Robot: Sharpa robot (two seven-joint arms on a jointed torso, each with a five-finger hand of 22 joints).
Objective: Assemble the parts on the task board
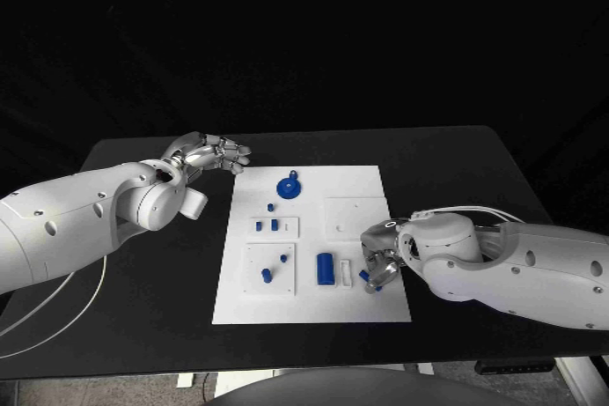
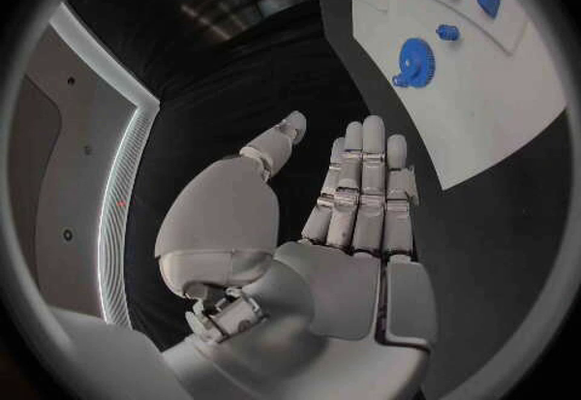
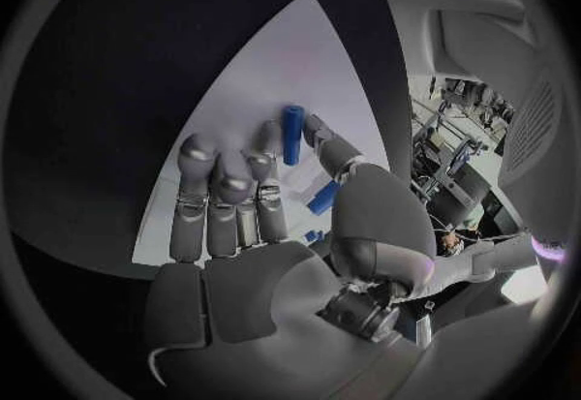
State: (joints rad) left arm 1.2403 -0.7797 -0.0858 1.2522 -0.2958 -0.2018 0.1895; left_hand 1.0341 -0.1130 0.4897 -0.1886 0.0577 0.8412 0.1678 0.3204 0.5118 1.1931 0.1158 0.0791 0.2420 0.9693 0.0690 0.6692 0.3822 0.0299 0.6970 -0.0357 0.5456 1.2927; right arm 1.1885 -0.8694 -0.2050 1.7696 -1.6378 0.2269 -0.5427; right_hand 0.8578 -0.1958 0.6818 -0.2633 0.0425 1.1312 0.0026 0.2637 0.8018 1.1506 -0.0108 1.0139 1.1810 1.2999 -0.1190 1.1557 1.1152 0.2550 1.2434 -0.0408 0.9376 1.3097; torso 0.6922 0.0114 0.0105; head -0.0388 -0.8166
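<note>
Right robot hand [image 1: 378, 263] lowered over the lower right part of the white task board [image 1: 368, 181], fingers loosely curled beside a small blue part [image 1: 364, 275] near the fingertips; whether that part is pinched or only touched, impossible to tell, with the right wrist view showing the fingers [image 3: 224, 189] bent over the board, a short blue piece [image 3: 323, 197] close under the thumb and a long blue cylinder [image 3: 291, 134] between the thumb and index fingertips. Left robot hand [image 1: 209, 152] raised in the upper left of the frame, off the board's upper left corner, fingers curled in on nothing in the head view, though stretched side by side and holding nothing in the left wrist view [image 2: 351, 216]. Task board flat at centre of the black surface [image 1: 152, 327], arm entering from each side. Blue gear [image 1: 290, 188] with a small loop near the board's top edge. Small blue pieces [image 1: 267, 223] standing in a raised white plate at left centre, more blue pieces [image 1: 267, 272] in a second plate below it. Long blue cylinder at lower centre of the head view, a white bar [image 1: 345, 273] just beside it.
</note>
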